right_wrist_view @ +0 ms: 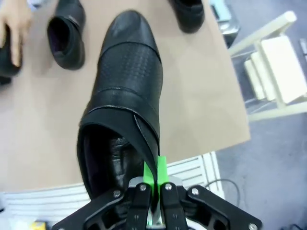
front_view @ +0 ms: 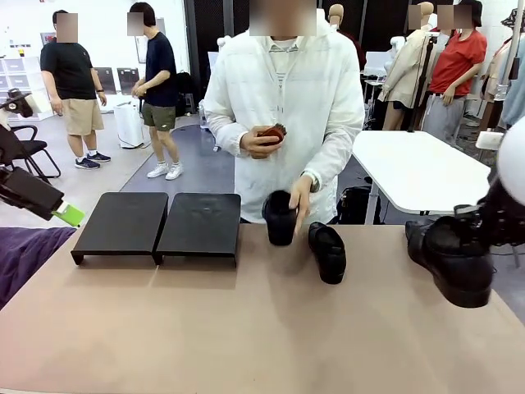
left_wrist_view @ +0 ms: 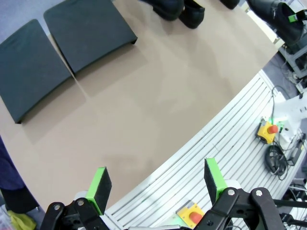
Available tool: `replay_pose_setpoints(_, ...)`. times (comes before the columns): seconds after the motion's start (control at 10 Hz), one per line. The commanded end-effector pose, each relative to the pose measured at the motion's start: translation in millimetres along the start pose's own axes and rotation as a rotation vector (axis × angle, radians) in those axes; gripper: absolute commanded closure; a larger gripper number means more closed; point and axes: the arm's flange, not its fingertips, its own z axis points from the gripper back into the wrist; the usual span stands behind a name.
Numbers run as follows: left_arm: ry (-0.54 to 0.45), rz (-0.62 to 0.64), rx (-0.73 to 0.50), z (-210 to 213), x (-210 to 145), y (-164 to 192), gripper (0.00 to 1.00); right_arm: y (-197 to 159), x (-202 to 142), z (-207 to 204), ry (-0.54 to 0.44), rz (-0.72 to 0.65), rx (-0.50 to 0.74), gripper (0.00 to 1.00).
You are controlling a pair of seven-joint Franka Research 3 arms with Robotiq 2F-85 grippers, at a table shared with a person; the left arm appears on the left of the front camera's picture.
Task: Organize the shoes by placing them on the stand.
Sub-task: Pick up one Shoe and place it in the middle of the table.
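**Right gripper** point(right_wrist_view: 155, 172): clenched. Its pads pinch the rim of the opening of one black shoe point(right_wrist_view: 127, 91) at the heel end. This held shoe hangs at the right end of the table point(front_view: 246, 345), toe pointing away from the gripper, well apart from the stand point(front_view: 156, 226).

**Left gripper** point(left_wrist_view: 156, 184): released. The jaws stand wide with nothing between them, over the table's near edge on the left side.

**Stand:** two black panels side by side at the table's far left. Every shoe seen lies to the right of it.

**Second shoe** point(front_view: 280, 217): is held just above the table near the far edge, about the middle. The person's hand point(front_view: 301, 194) grips its rim.

**Third shoe** point(front_view: 329, 253): lies on its sole just beside the second, on the right.

**Fourth shoe** point(right_wrist_view: 189, 14): sits on the table beyond the held shoe's toe in the right wrist view, cut off by the picture's top edge.

**Person:** the other hand point(front_view: 261, 141) holds a small reddish-brown item point(front_view: 276, 132) at chest height. I cannot tell what it is.
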Motion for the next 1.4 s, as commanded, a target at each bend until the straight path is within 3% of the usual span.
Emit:
replay_pose_setpoints(0.0, -0.011, -0.011, -0.010, -1, -1, 2, 0.00, 0, 10, -1, 0.000, -0.079, -0.006, 1.00)
replay_pose_setpoints(0.3, -0.011, -0.011, -0.010, -1, -1, 2, 0.00, -136, 30, -10, 0.096, -0.280, 0.084, 1.00)
replay_pose_setpoints(0.4, -0.011, -0.011, -0.010, -1, -1, 2, 0.00, -164, 21, -13, 0.087, -0.317, 0.107, 1.00)
replay_pose_setpoints(0.6, -0.011, -0.011, -0.010, -1, -1, 2, 0.00, -175, 9, -21, 0.070, -0.330, 0.141, 1.00)
replay_pose_setpoints(0.9, -0.011, -0.011, -0.010, -1, -1, 2, 0.00, -137, 11, -27, 0.056, -0.253, 0.186, 1.00)
replay_pose_setpoints(1.1, -0.011, -0.011, -0.010, -1, -1, 2, 0.00, -55, 10, -18, 0.077, -0.151, 0.213, 1.00)
replay_pose_setpoints(1.3, -0.011, -0.011, -0.010, -1, -1, 2, 0.00, 60, -9, -1, 0.075, -0.011, 0.261, 1.00)
